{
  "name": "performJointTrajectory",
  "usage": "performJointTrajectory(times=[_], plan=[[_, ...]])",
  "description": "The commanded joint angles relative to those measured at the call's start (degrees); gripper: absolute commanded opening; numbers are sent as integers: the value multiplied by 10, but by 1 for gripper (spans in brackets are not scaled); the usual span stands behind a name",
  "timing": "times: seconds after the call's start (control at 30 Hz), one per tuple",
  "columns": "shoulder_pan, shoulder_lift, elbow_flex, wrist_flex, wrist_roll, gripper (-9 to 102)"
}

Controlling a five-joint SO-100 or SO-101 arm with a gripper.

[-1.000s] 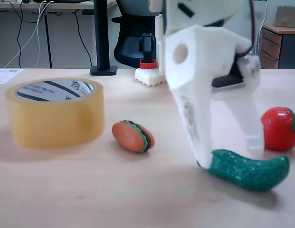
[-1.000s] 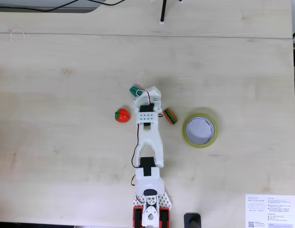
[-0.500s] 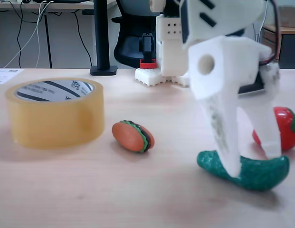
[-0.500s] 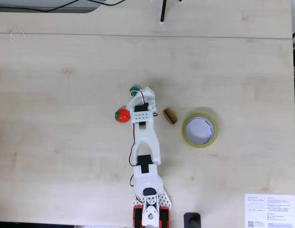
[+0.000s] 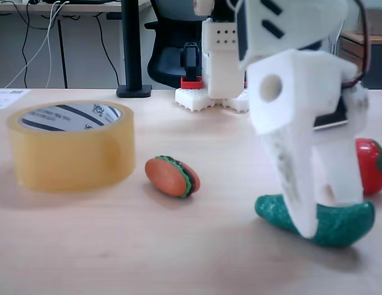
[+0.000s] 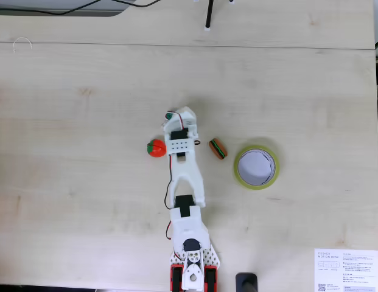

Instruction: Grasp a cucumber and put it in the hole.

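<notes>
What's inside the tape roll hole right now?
Nothing: the hole shows bare table. The cucumber lies on the table under the gripper, its middle covered by the fingers.

Bright, even light (soft shadows)

Toy burger [image 5: 172,176], orange-brown bun with green and dark layers, lying on its side on pale wooden table [image 6: 85,182]; same burger in top-down fixed view [image 6: 217,148]. Red strawberry [image 5: 370,165] with green leaf, well to right of burger in low fixed view; to left of burger from above [image 6: 156,148]. White printed sheet [image 6: 346,270] at table corner, far below burger. Black pole base [image 5: 133,91] and office chair [image 5: 172,43] behind burger.
</notes>
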Motion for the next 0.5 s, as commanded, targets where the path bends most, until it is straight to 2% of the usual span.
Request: performJointTrajectory(times=[0.0,0.47], plan=[[28,-4,4,39,-2,21],[36,-28,4,122,-5,16]])
